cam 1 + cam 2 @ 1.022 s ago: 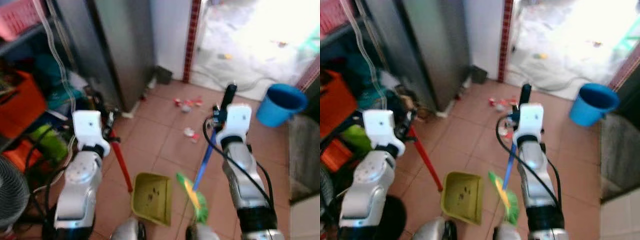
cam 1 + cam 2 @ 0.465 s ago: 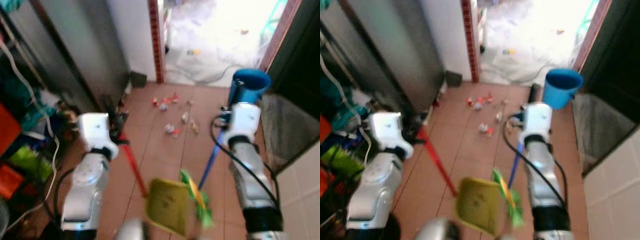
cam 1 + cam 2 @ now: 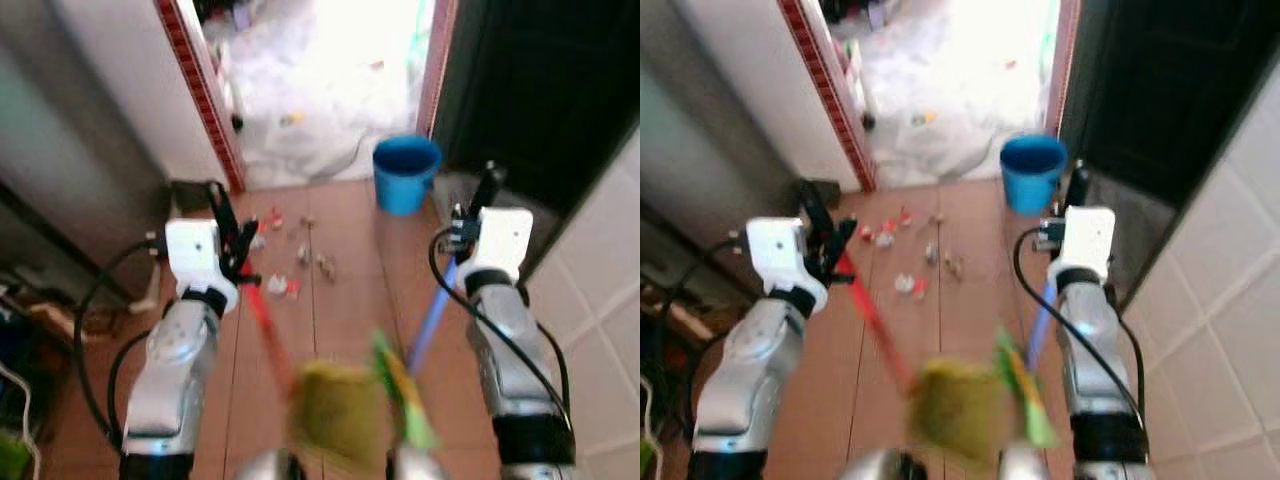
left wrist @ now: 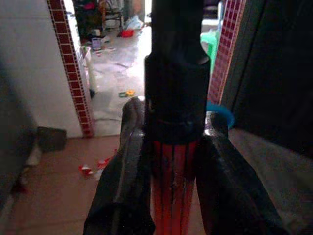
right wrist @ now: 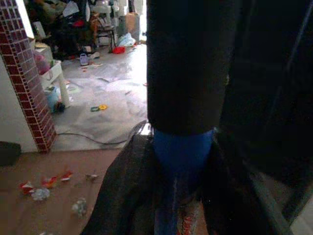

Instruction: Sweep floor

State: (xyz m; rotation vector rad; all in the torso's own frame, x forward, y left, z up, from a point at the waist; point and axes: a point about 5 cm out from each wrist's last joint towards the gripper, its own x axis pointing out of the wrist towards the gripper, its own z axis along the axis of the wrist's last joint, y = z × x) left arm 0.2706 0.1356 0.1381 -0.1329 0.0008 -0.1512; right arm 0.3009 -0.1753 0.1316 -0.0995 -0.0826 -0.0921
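Observation:
My left gripper point(image 3: 232, 238) is shut on the red handle point(image 4: 173, 196) of a yellow-green dustpan point(image 3: 335, 420), which hangs low and blurred between my arms. My right gripper point(image 3: 470, 215) is shut on the blue broom handle point(image 5: 181, 156). The broom's green head point(image 3: 405, 395) sits beside the dustpan. Small scraps of litter point(image 3: 295, 255) lie scattered on the terracotta tiles ahead, in front of the doorway.
A blue bucket point(image 3: 405, 172) stands by the doorway, right of the litter. A red-tiled door jamb point(image 3: 200, 90) and white wall stand at the left, a dark door point(image 3: 540, 90) and tiled wall at the right. A cable point(image 5: 98, 139) lies on the bright floor beyond.
The whole picture has swung: the doorway and bucket now sit ahead and the shelves have left the view. Both grippers still hold their handles; dustpan and broom head are blurred.

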